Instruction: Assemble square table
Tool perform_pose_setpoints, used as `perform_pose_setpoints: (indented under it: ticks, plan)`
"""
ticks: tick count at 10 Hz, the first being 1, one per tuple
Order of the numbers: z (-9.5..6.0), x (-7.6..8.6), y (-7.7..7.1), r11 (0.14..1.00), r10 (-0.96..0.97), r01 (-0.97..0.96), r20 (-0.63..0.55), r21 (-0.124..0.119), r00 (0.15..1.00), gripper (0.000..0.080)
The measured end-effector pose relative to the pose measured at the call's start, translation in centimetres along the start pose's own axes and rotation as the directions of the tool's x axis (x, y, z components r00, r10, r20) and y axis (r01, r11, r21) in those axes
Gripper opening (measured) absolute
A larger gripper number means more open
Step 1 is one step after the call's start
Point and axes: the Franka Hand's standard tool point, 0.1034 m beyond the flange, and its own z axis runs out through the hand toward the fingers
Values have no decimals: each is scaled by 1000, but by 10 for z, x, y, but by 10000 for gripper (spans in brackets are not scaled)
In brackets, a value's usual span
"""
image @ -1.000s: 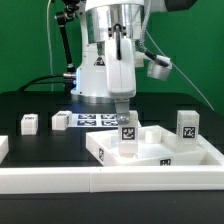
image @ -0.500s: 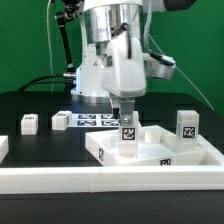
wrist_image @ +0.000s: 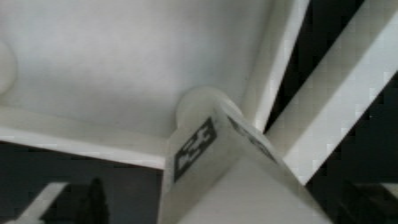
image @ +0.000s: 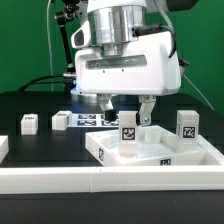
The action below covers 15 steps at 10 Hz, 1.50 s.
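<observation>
Exterior view: your claw (image: 128, 111) hung open astride the upright leg (image: 128, 137) in the tabletop (image: 200, 150), behind the white front rail. Wrist view: leg (wrist_image: 228, 165) close beside the rim (wrist_image: 276, 50); moving askew, you risked toppling it.

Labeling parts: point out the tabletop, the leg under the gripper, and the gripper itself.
tabletop (image: 202, 151), exterior view, raised rim.
leg (image: 128, 145), exterior view, body below tag.
gripper (image: 129, 114), exterior view, midway between fingertips.
</observation>
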Motion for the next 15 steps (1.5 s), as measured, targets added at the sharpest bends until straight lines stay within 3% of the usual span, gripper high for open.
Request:
perform_pose_setpoints:
  ticks: [3,6,10,11,12,14,15]
  plan:
    - [0,0,0,982,-188,188,1,-7,982,649]
    - [-3,-1,-4,881,-472,472,8,-41,882,649]
    - [-2,-3,-5,760,-648,648,18,-42,761,649]
    - [-2,-3,-5,758,-650,651,18,-42,759,524]
    - [-2,-2,-5,759,-650,650,18,-42,760,524]
    - [-2,-2,-5,759,-649,649,17,-42,760,287]
    - [-2,-2,-5,775,-631,631,16,-42,776,287]
